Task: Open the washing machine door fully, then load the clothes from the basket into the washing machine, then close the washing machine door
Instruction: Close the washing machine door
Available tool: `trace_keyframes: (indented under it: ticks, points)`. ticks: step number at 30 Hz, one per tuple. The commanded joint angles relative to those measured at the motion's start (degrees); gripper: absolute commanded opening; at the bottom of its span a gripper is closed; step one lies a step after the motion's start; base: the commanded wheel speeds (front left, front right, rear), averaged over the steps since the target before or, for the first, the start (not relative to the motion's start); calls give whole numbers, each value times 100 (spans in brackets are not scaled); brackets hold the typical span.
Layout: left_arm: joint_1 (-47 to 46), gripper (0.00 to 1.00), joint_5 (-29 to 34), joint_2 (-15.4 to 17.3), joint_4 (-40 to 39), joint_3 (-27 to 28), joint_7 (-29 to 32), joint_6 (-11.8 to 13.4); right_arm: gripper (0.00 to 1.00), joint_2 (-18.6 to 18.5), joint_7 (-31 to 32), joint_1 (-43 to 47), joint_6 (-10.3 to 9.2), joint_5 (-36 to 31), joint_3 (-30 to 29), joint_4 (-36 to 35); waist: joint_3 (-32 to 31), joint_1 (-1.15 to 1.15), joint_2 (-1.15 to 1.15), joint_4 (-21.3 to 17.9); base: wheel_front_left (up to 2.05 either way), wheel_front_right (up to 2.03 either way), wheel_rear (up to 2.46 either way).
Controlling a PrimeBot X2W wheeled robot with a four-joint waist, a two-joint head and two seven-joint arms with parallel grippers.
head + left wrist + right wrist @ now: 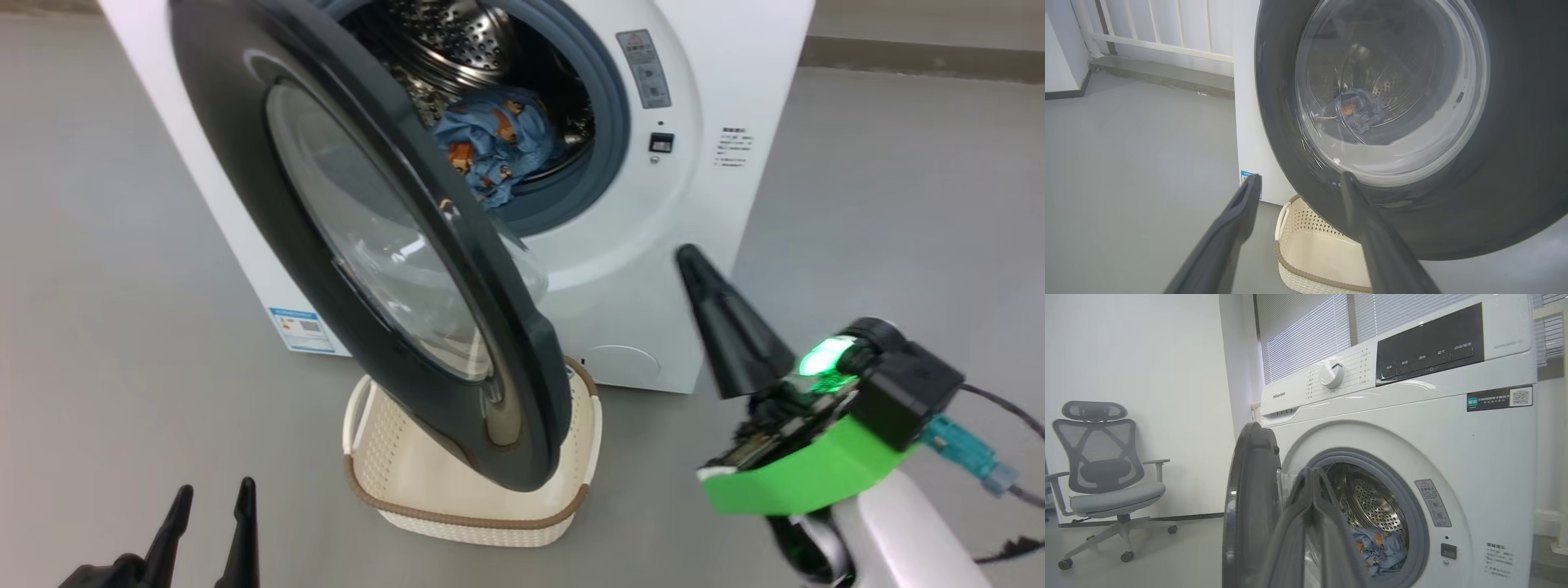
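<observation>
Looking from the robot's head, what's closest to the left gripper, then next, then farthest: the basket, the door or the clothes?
1. The basket and the door: too close to call; the door's lower edge hangs over the basket, right of the left gripper.
2. The clothes: farthest, inside the drum.

washing machine door (pixel 367 245) ajar | clothes (pixel 494 147) (blue, bear-print) inside washing machine (pixel 710 212) | basket (pixel 482 520) empty, below door
</observation>
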Motion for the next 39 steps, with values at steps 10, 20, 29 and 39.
trace_keyframes:
  ticks: [10, 20, 29, 39]
  points:
    - [-89, 100, 98, 86, -205, 174, -37, -14, 0, 212, -27, -195, 48, 136, 1490, -286, 3, 0, 0, 278, 0, 0, 0]
    - [-104, 100, 88, 14, -202, 175, -37, -14, 0, 193, -27, 84, 48, 513, 2339, 712, 88, 0, 0, 436, 0, 0, 0]
    - [-180, 100, 70, -48, -197, 165, -37, -14, 0, 148, -27, 68, 48, 668, 2300, 1498, 246, 0, 0, 462, 0, 0, 0]
    - [-302, 100, 59, -108, -184, 117, -37, -14, 0, 227, -27, -175, 48, 695, 1985, 2035, 416, 0, 0, 476, 0, 0, 0]
